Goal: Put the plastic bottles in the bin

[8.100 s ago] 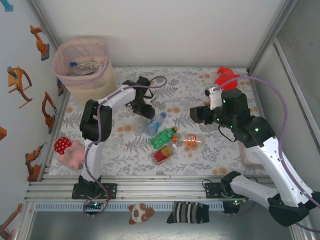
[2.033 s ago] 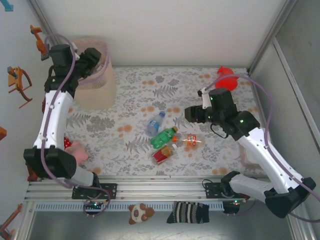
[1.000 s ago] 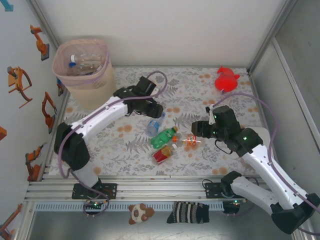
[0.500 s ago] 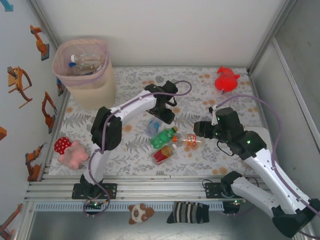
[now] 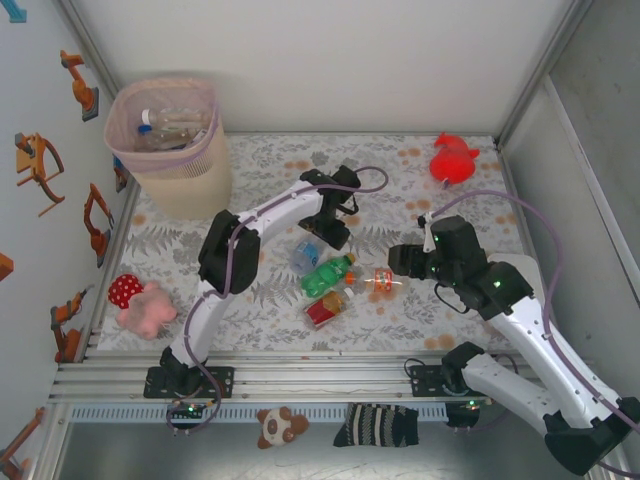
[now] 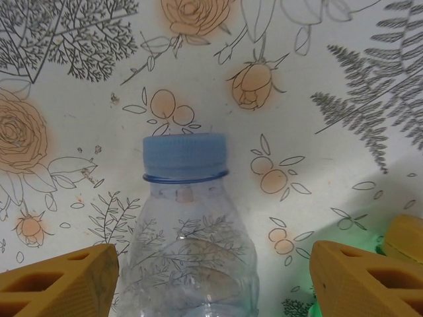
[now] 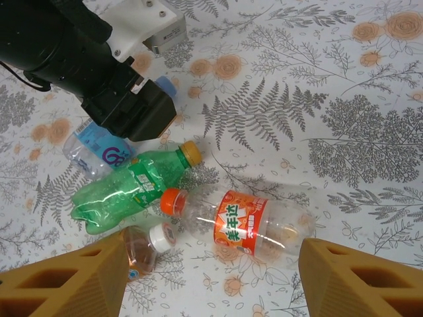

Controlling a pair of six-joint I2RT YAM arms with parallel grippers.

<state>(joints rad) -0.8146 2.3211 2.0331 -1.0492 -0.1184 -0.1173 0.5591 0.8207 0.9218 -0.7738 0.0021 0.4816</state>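
Four plastic bottles lie mid-table: a clear one with a blue cap (image 5: 306, 254), a green one (image 5: 328, 274), an orange-labelled one (image 5: 383, 280) and a brown one with a red label (image 5: 324, 308). My left gripper (image 5: 330, 226) hangs open over the clear bottle (image 6: 188, 244). In the left wrist view its fingers (image 6: 59, 284) straddle the bottle's shoulders without clamping it. My right gripper (image 7: 211, 284) is open above the orange-labelled bottle (image 7: 241, 221), beside the green bottle (image 7: 129, 188). The bin (image 5: 170, 135) stands at the back left with several bottles inside.
A red plush toy (image 5: 453, 160) sits at the back right, a pink plush toy (image 5: 140, 305) at the left edge. The left arm's black wrist (image 7: 99, 59) hangs just behind the bottle cluster. A sock (image 5: 380, 425) and a bear toy (image 5: 280, 425) lie below the front rail.
My left arm swung right and settled over the clear blue-capped bottle, its jaws opening wider. My right gripper came down nearer the orange-labelled bottle.
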